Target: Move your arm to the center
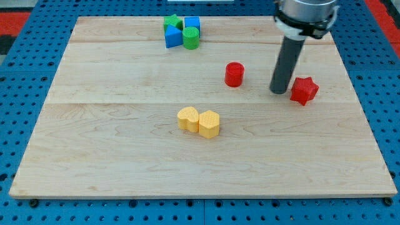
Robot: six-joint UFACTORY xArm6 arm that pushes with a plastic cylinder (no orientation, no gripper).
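Tip (279, 92) of dark rod, between red cylinder (234, 74), red star (304, 90)

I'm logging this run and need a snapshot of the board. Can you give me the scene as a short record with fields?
surface: wooden board on a blue pegboard
my tip: at the view's right, between the red cylinder and the red star block, close beside the star
yellow blocks: two side by side, near the middle
top cluster: green star block, green cylinder, two blue blocks
tip at centre: not yet
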